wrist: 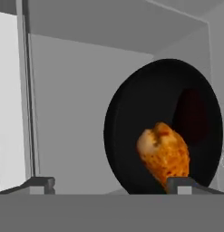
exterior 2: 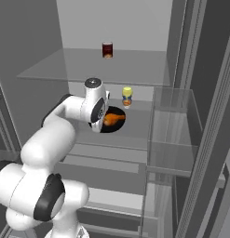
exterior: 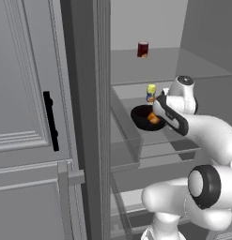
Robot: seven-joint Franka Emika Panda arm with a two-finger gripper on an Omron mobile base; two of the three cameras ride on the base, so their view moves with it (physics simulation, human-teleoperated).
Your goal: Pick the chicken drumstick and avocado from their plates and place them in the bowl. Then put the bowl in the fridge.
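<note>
Gripper [wrist: 111, 185] spread wide, fingertips [wrist: 41, 183] well apart and clamping nothing, just before the bowl [wrist: 131, 136]. Bowl resting on a glass shelf [exterior 2: 135, 128] inside the fridge [exterior: 84, 117], chicken drumstick [wrist: 165, 152] in it, with a dark shape beside it, likely the avocado [wrist: 192, 113]. Farther back, a yellow-capped bottle [exterior 2: 127, 96]; higher up, a dark red can [exterior 2: 107, 49]. Risk: clipping the rim on withdrawal, tipping the bowl or nudging it into the bottle.

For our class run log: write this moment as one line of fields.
place: fridge shelf | bowl: on shelf, drumstick inside | gripper: open, at bowl, holding nothing | nearby: bottle, can above
</note>
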